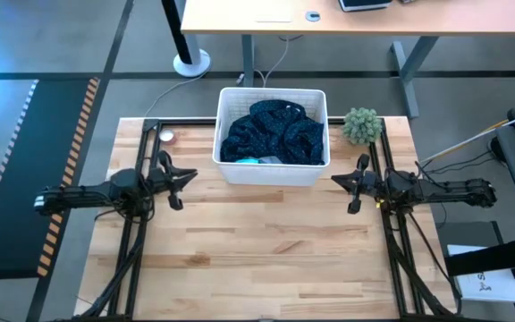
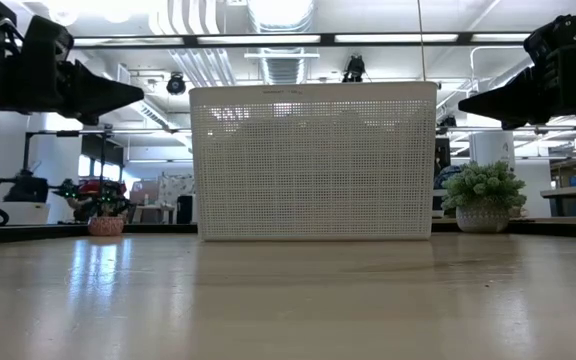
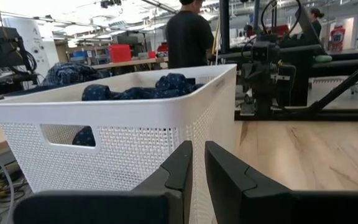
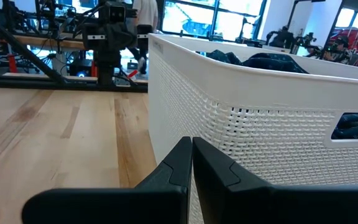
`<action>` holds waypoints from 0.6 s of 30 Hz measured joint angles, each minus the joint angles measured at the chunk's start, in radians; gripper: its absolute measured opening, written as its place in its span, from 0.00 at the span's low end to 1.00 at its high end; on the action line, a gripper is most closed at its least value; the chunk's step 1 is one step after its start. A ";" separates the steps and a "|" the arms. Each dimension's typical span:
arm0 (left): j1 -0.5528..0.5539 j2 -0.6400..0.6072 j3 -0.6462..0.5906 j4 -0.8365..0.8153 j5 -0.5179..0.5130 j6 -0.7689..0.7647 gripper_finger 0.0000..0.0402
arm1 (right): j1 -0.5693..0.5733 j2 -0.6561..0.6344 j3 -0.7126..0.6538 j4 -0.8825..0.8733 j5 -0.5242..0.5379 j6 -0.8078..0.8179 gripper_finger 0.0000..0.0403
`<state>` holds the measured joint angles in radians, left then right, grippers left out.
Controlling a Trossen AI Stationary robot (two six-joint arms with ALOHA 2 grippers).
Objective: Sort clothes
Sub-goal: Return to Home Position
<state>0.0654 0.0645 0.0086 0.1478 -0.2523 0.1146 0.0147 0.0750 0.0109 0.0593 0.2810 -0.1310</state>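
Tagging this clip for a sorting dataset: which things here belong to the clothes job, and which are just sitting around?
Belongs to the job:
navy dotted garment
light blue garment
left end effector, shut, waiting
right end effector, shut, waiting

Just about:
white basket
small green plant

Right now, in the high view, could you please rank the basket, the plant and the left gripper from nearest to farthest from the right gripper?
1. Plant, just behind the right gripper.
2. Basket, to its left; nearly as close.
3. Left gripper, beyond the basket.

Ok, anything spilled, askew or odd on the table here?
Nothing stands out. The clothes are all inside the basket, which sits upright. The left gripper and right gripper hang either side, holding nothing.
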 joint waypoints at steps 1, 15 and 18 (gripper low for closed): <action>0.000 0.006 0.000 0.000 0.000 0.000 0.08 | 0.000 0.000 0.000 0.000 0.000 0.000 0.00; 0.000 0.090 0.000 0.000 0.000 0.000 0.06 | 0.000 0.000 0.000 0.000 0.000 0.000 0.00; 0.000 0.085 0.000 -0.001 0.000 0.000 0.07 | 0.000 0.000 0.000 0.000 0.000 0.000 0.00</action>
<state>0.0654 0.1493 0.0086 0.1471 -0.2523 0.1146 0.0147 0.0750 0.0109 0.0592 0.2810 -0.1309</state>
